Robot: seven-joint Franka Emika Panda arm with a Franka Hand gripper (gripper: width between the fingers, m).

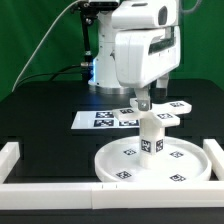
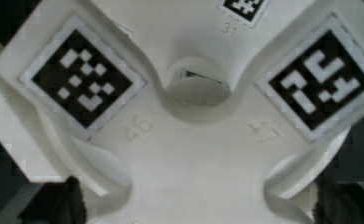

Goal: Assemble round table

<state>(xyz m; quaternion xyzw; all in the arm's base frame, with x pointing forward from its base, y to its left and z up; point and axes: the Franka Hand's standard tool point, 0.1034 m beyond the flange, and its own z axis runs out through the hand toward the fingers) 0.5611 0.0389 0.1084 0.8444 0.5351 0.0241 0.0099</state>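
A black counter (image 1: 40, 115) carries everything here. Near its front edge lies the large white round disc (image 1: 120, 165), flat, with square black-and-white tags on its face and a short tagged leg (image 1: 150, 135) standing upright at its middle. Behind the disc, toward the back edge, the flat marker board (image 1: 105, 119) lies. White border rails (image 1: 25, 187) run along the front edge and the corners.

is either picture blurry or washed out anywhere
Exterior view: fairly sharp, though the white arm and round table bleach out against the dark table. Wrist view: soft and out of focus, the tags on the cross-shaped piece atop the leg fuzzy-edged, the gripper's fingers smeared at the edge.
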